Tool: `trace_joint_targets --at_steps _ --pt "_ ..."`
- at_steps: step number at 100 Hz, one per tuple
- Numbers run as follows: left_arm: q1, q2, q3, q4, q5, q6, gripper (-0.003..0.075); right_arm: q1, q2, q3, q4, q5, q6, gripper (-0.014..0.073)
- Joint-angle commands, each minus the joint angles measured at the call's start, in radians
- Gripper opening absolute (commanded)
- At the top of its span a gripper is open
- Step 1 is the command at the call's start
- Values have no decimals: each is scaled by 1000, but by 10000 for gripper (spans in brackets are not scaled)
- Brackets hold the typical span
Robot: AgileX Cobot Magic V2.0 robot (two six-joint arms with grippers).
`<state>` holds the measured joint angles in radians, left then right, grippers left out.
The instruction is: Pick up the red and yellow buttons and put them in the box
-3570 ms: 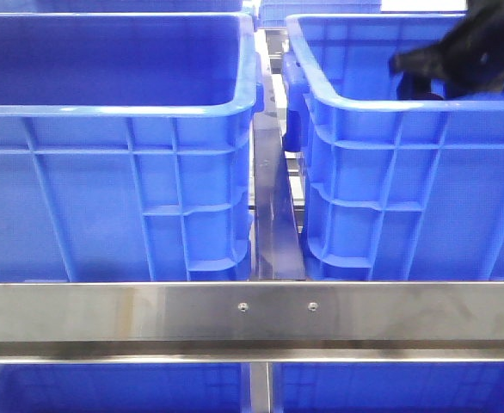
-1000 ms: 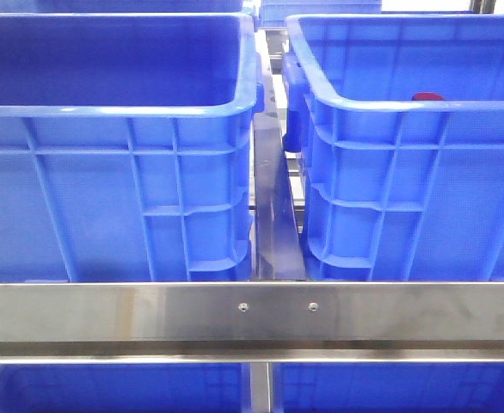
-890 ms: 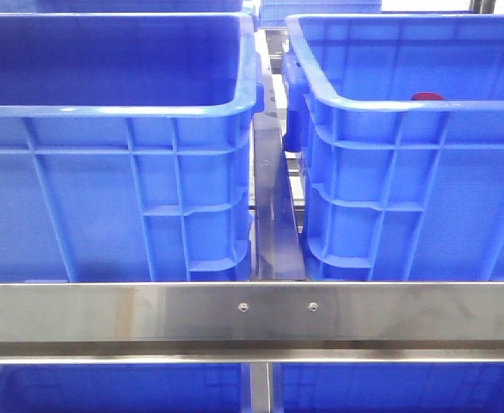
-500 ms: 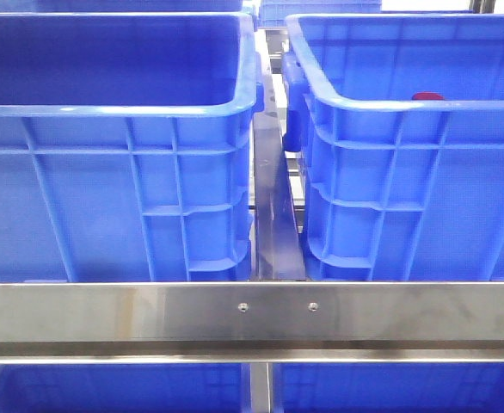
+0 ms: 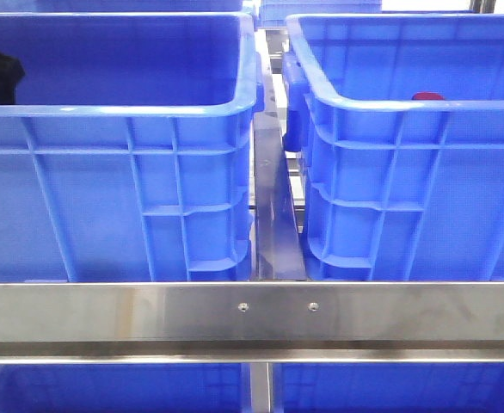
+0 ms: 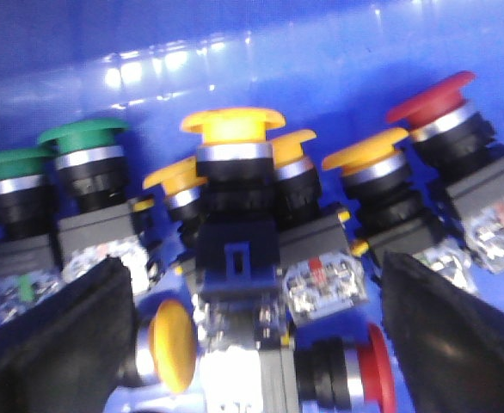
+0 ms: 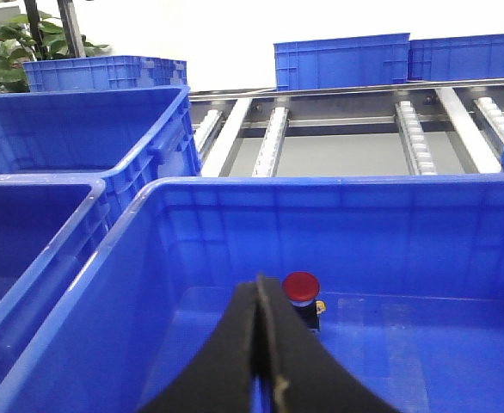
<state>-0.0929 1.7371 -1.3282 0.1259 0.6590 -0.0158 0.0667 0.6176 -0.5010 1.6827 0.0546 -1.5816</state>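
The box [image 5: 407, 172] stands on the right in the front view, beside a second blue crate [image 5: 114, 172] on the left; this left crate holds the heap of push buttons. Inside the box, one red button [image 7: 301, 287] stands upright near the far wall, its cap just showing above the rim from the front. The right gripper [image 7: 259, 361] hangs above that box with its fingers pressed together and nothing between them. The left gripper [image 6: 252, 344] is low inside the left crate, fingers spread wide and empty. Between those fingers, straight ahead, rises a yellow button [image 6: 232, 172] with cap up and body toward the gripper, its long axis along the approach. The left arm is clearly nearer.
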Motion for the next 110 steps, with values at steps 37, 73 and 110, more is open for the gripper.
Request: trace_joint_targets --at_steps 37,73,110 --pt "1 39 -33 8 -93 -6 545 -2 -4 -26 4 21 -7 -67" --pt "1 51 -33 16 -108 -6 274 -2 -4 -26 4 21 -7 -67" --pt "-5 -5 -33 28 -81 -6 -19 -2 -4 -26 4 21 -7 -67"
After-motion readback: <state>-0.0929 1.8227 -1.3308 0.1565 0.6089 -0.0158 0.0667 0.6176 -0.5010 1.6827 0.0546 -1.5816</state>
